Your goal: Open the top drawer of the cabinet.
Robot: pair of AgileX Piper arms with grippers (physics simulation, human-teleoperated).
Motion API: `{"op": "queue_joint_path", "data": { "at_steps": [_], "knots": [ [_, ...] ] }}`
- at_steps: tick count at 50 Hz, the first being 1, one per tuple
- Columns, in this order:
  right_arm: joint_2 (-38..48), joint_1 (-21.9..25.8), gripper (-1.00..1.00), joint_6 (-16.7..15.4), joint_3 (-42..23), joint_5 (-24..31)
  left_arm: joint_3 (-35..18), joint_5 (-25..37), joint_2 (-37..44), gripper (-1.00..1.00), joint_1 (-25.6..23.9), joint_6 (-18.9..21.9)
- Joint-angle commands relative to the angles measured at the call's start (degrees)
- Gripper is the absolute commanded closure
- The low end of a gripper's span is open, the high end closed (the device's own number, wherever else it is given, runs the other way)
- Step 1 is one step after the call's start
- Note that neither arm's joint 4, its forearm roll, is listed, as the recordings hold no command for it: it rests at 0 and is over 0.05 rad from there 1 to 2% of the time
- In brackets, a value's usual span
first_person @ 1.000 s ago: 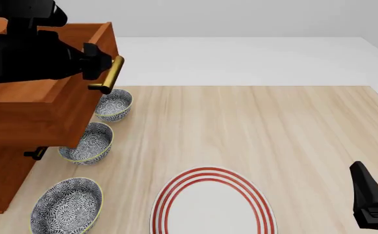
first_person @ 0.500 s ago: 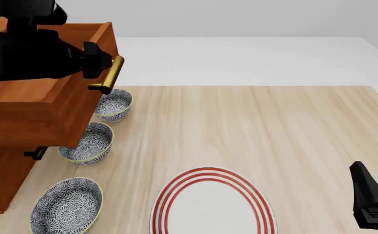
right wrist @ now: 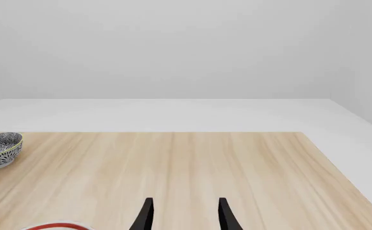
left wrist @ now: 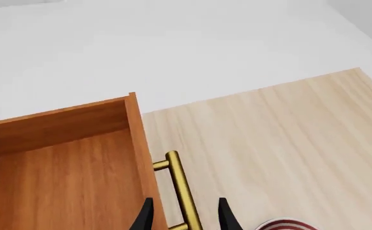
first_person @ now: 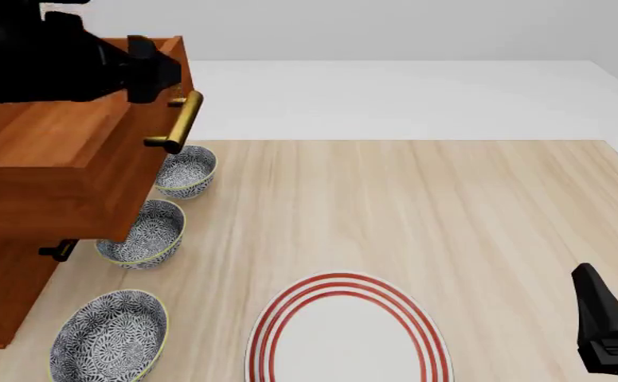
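The top drawer [first_person: 64,143] is pulled well out of the cabinet [first_person: 6,294] at the table's left side, its open box overhanging the bowls [first_person: 144,232] below. My left gripper [left wrist: 184,218] sits above the brass handle [first_person: 179,121] with the fingers spread – in my wrist view the bar runs between the fingertips, not clamped. I judge the drawer open and the job near done.

Risks from here: if I drop or swing sideways, a finger could catch the handle and shove the drawer back in – or drag it further out. The drawer hangs far out over the bowls, so a hard knock could tip the cabinet toward them.

My right gripper [right wrist: 184,215] idles open above the bare table [right wrist: 192,167], well apart from the cabinet, near the striped plate [first_person: 350,334].
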Motion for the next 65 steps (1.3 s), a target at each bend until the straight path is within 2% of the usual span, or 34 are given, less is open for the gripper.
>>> {"op": "queue_joint_path", "data": {
  "at_steps": [1,28,37,47,48,58,65],
  "knots": [
    [0.0,0.0,-1.00,0.0,0.0,0.0,-3.3,0.7,-1.4,-1.00,-0.9,2.1],
    [0.0,0.0,-1.00,0.0,0.0,0.0,-6.7,2.9,-3.4,-1.00,-0.2,2.6],
    [0.0,0.0,-1.00,0.0,0.0,0.0,-6.0,2.8,-7.1,-1.00,-0.7,4.7],
    [0.0,0.0,-1.00,0.0,0.0,0.0,-6.5,3.9,-11.3,-1.00,-0.5,5.2],
    [0.0,0.0,-1.00,0.0,0.0,0.0,-5.9,3.9,-12.1,-1.00,-0.7,6.1],
    [0.0,0.0,-1.00,0.0,0.0,0.0,-5.0,4.2,-15.4,-1.00,-1.8,6.1],
    [0.0,0.0,-1.00,0.0,0.0,0.0,-2.4,3.6,-18.1,-1.00,-2.8,7.0]
  ]
}}
